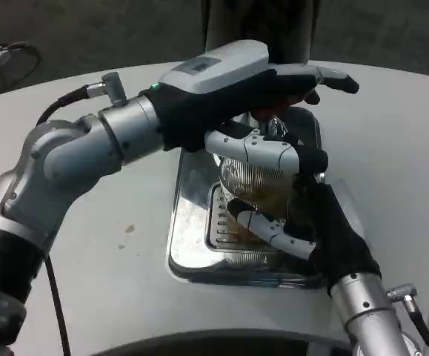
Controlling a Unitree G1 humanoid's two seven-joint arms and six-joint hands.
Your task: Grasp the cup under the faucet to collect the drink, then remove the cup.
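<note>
Cup (255,178) is held above the steel drip tray (188,222) in head view, upright w/ long axis vertical, mouth up – some amber liquid inside, I think. Right hand (314,222) wraps it from the right, grasping. Left hand (229,81) reaches over the top; it's not clenched on anything. Risk: lifting w/ the left hand so near could knock the cup – spill onto the tray.

One cup (255,178), one drip tray (192,245) — two hands (221,81) (325,230).
</note>
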